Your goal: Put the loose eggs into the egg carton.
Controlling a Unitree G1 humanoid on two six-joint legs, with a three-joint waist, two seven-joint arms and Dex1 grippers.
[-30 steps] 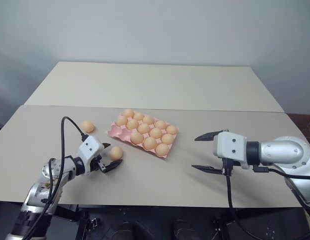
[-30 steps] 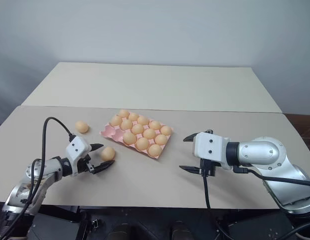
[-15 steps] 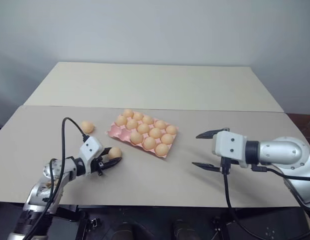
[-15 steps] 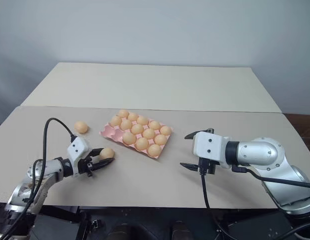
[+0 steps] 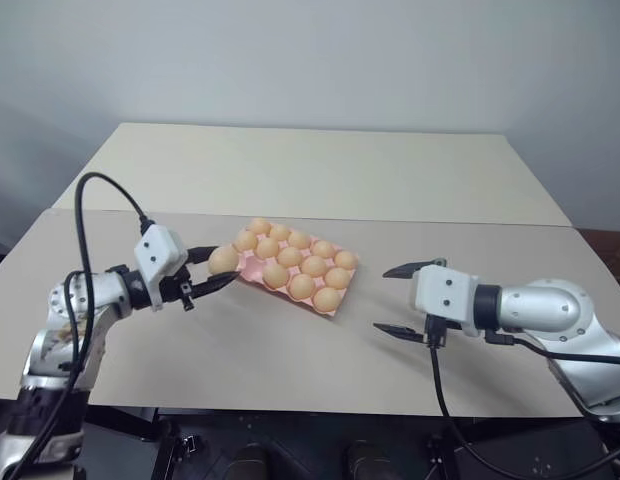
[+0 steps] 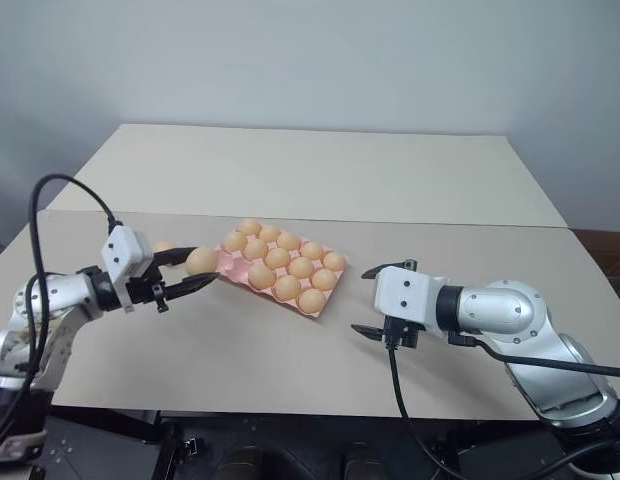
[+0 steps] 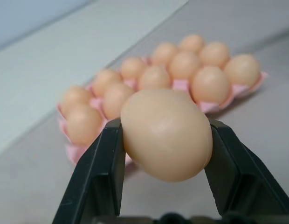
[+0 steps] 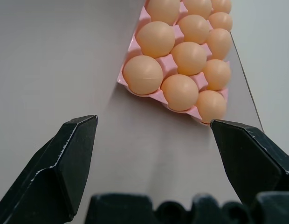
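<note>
My left gripper [image 5: 212,270] pinching an egg [image 5: 223,260] at the egg carton [image 5: 293,271] edge, right gripper [image 5: 395,299] spread wide over bare table [image 5: 290,350], well apart

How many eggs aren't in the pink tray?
2. One egg is pinched in the left gripper beside the egg carton; another lies on the table behind it, partly hidden.

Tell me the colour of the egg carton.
The egg carton is pink, a plain moulded tray with no pattern; the right wrist view shows it best.
</note>
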